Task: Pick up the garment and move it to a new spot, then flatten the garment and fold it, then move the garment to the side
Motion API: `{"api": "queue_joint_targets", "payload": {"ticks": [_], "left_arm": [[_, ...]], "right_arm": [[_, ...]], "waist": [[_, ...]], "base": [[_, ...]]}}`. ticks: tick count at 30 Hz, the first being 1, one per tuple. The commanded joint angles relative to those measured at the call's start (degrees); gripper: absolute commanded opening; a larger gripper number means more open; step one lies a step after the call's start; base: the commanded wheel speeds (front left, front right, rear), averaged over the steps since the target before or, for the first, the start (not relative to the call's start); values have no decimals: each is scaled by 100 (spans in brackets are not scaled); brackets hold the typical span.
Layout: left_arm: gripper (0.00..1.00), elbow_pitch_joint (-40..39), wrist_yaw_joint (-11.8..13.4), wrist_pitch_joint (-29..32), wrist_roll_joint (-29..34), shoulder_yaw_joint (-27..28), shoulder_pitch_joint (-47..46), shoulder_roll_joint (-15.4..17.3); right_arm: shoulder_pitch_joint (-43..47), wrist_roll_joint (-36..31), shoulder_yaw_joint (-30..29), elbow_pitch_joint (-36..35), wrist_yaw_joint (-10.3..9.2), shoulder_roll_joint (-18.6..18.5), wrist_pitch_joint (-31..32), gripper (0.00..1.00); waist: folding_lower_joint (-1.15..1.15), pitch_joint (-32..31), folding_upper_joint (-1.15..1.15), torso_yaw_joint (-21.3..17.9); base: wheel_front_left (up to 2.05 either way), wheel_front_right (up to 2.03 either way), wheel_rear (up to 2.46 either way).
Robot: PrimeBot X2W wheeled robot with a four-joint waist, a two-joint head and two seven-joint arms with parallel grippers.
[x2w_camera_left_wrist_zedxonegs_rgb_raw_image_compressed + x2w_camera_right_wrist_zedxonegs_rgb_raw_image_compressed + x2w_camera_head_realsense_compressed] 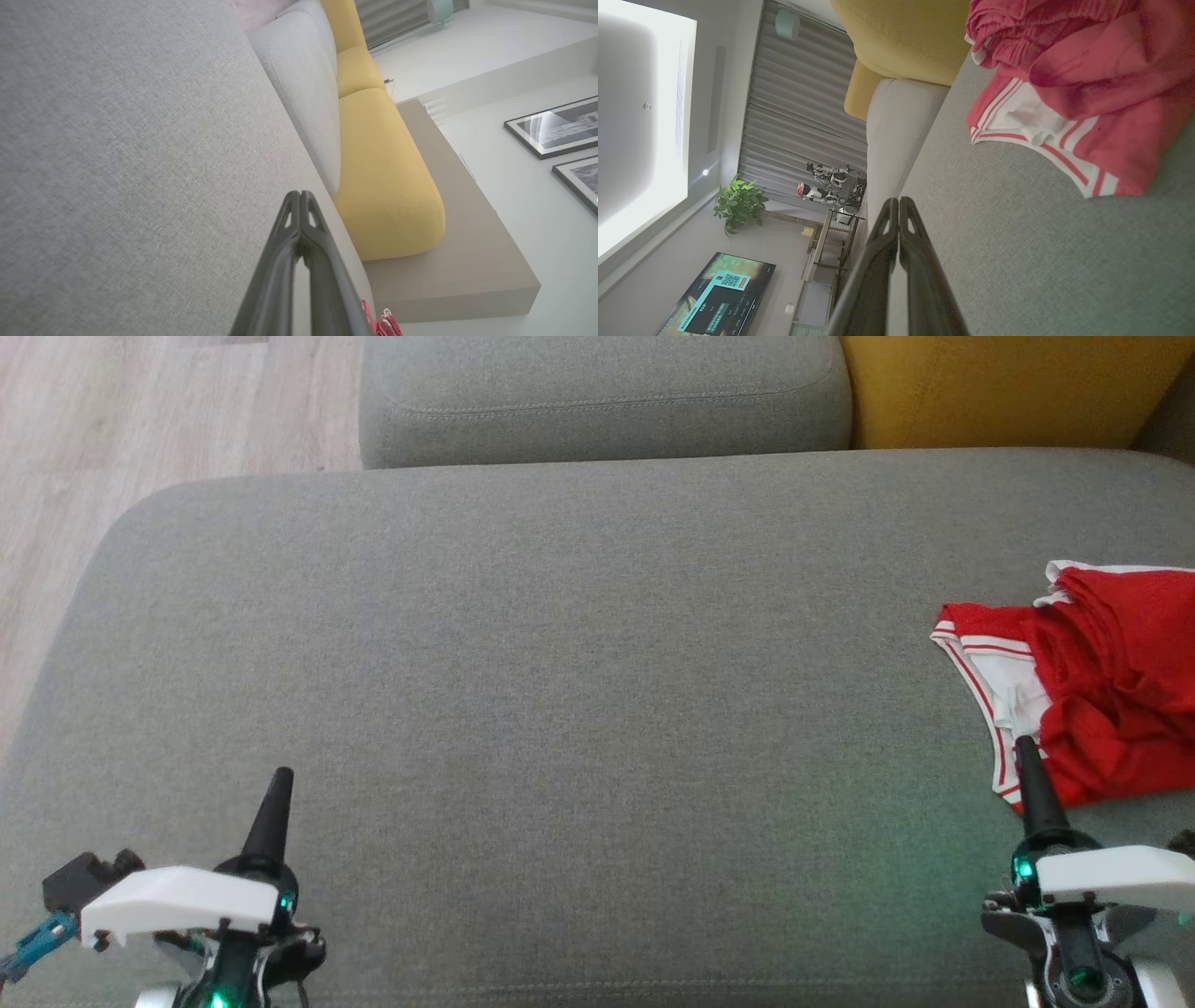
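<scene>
The garment (1092,681) is a crumpled red piece with white trim and red stripes, lying at the right edge of the grey sofa seat (560,691). In the right wrist view the garment (1087,93) fills the upper right. My right gripper (1025,747) hovers just in front of its near hem, fingers pressed together and holding nothing; its tips (899,201) meet in the wrist view too. My left gripper (282,775) is far off at the lower left over bare cushion, shut and empty, tips (300,195) touching. A small red corner of the garment (380,324) shows in the left wrist view.
A grey back cushion (597,397) and a yellow cushion (1008,387) line the far side of the seat. Wooden floor (140,420) lies past the seat's left edge. The wide middle of the seat is bare fabric.
</scene>
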Motion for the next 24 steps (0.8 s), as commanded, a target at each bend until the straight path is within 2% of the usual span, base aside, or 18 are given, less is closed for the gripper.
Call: {"api": "queue_joint_targets", "payload": {"ticks": [1, 24], "left_arm": [[0, -143, -76, 38, -147, 268, -375, 25], [0, 62, -456, 374, -1289, 847, -512, -357]], "right_arm": [[-347, 194, 60, -153, -3, -31, 24, 0], [-477, 1656, -48, 7, -4, -35, 81, 0]], "waist": [[0, 1, 0, -1], [0, 11, 0, -22]], "base": [[0, 0, 0], [0, 0, 0]]}}
